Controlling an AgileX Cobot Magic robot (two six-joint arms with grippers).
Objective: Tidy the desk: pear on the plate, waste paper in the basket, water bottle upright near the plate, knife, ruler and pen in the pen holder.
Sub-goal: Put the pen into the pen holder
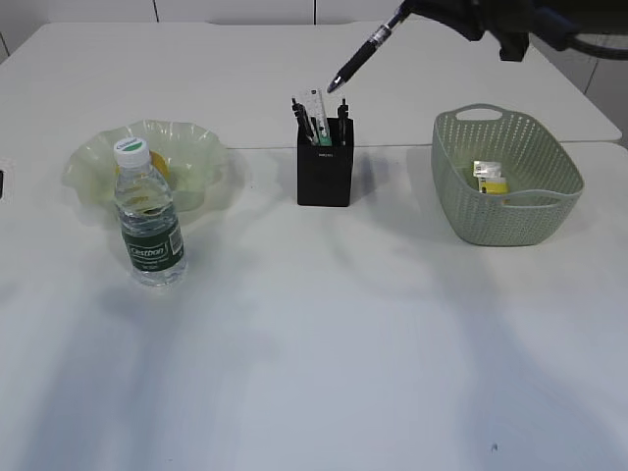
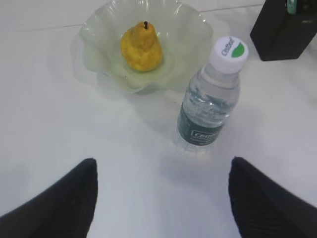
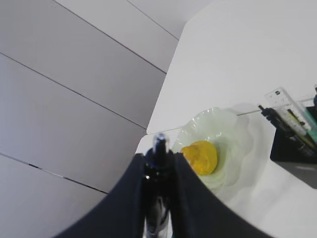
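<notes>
Nearest the exterior camera stands the water bottle (image 1: 150, 216), upright toward the counter's (image 1: 314, 373) left edge: clear plastic, white cap with a green mark, dark green label with white lettering. Just behind it sits the plate (image 1: 201, 157), a translucent pale green dish with a ruffled rim, holding the pear (image 2: 141, 46), lumpy, yellow with brownish patches and a short dark stem. The left hand (image 2: 161, 198) hovers over the counter short of the bottle, spread wide and holding nothing. Mid-counter stands the pen holder (image 1: 325, 175), a matte black square cup, with the clear ruler (image 1: 316, 105) and dark implements sticking up from it. Above it, the right hand (image 3: 159, 166) is clamped on the pen (image 1: 361, 57), black, slanting tip-down toward the holder. Toward the right edge, the sage green basket (image 1: 461, 167) holds the waste paper (image 1: 490, 178), yellow and crumpled.
</notes>
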